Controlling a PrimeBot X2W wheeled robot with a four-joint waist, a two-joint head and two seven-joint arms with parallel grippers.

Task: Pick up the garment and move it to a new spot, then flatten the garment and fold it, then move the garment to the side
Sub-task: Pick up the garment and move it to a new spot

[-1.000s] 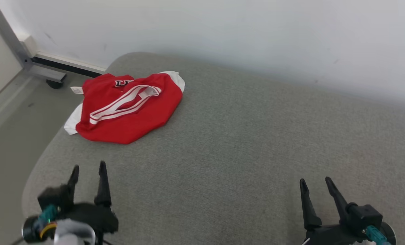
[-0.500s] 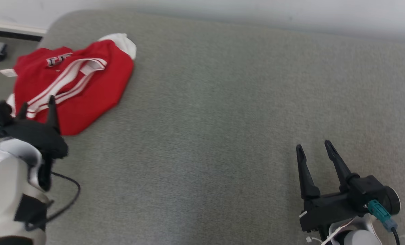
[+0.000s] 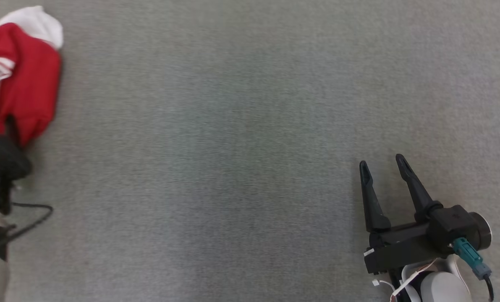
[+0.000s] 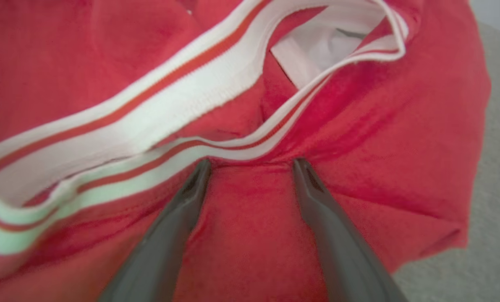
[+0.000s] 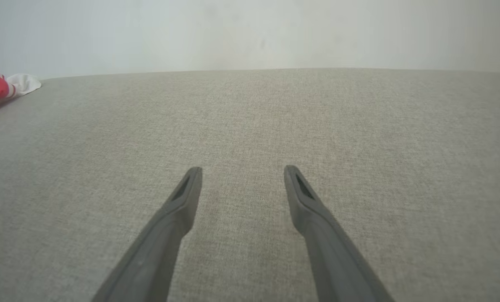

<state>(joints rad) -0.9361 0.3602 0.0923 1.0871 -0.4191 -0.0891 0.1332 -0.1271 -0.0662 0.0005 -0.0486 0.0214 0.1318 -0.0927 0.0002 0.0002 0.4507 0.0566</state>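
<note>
Your garment [image 3: 27, 84] lies bunched at the head view's upper left. The left gripper [image 4: 252, 163] is spread wide over its red cloth, gripping nothing — your right gripper [image 3: 382, 161], lower right, is equally wide and empty.

You had a grey fabric surface [image 3: 241, 138] in front of you, flat and evenly woven. In your right wrist view its far edge ran straight along a pale wall [image 5: 250, 29] with a few faint marks.

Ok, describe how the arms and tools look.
The right tool has two long tapering black fingers on a black block, a teal connector, white wires and a pale grey forearm. The left tool has matching dark fingers; a black cable trails beside its arm.
</note>
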